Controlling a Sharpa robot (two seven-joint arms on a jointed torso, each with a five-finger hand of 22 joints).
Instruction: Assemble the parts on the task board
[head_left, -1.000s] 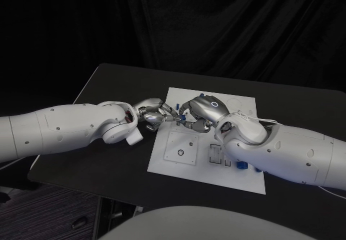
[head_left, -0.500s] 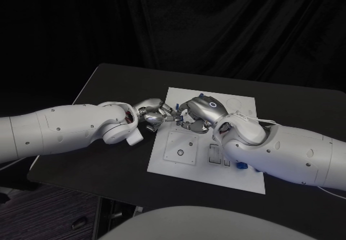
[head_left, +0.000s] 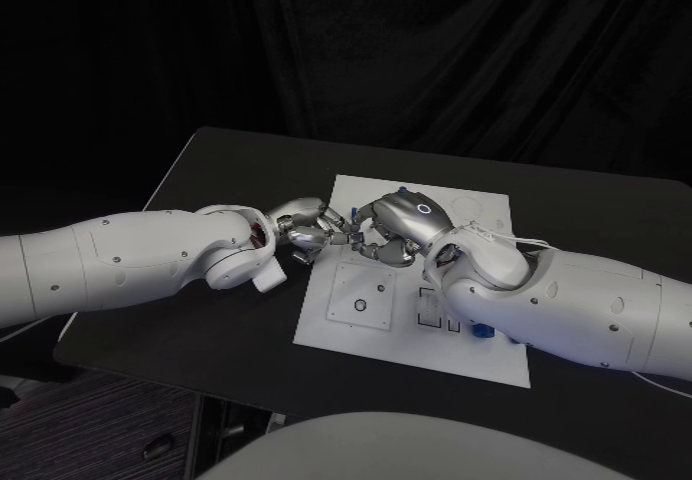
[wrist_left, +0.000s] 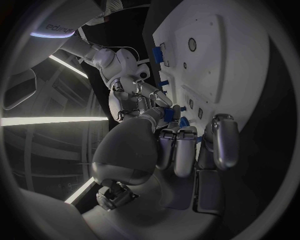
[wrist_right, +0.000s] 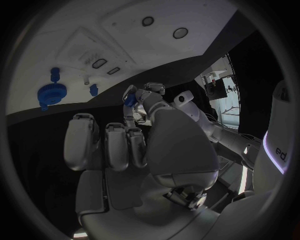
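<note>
Both white arms reach inward over the black bench (head_left: 216, 330) and meet over the far-left part of the white task board (head_left: 490, 205). The left robot hand (head_left: 306, 232) is held well above the board with its fingers curled toward the right robot hand (head_left: 392, 232), which arches over the board with its fingers pointing back at the left one; the fingertips of the two nearly touch. In the right wrist view, a small blue part (wrist_right: 129, 100) sits pinched in the fingertips of the left robot hand, just ahead of the right robot hand's own fingers (wrist_right: 116, 145), which are bent side by side. The right robot hand most likely also grips that part.

The right wrist view shows three further blue parts on the board beyond the hands: a blue gear (wrist_right: 47, 93), a small peg (wrist_right: 55, 74) and a small piece (wrist_right: 93, 89). The head view shows one blue part (head_left: 485, 330) beside the right forearm.

A dark curtain (head_left: 433, 70) hangs behind the bench.
</note>
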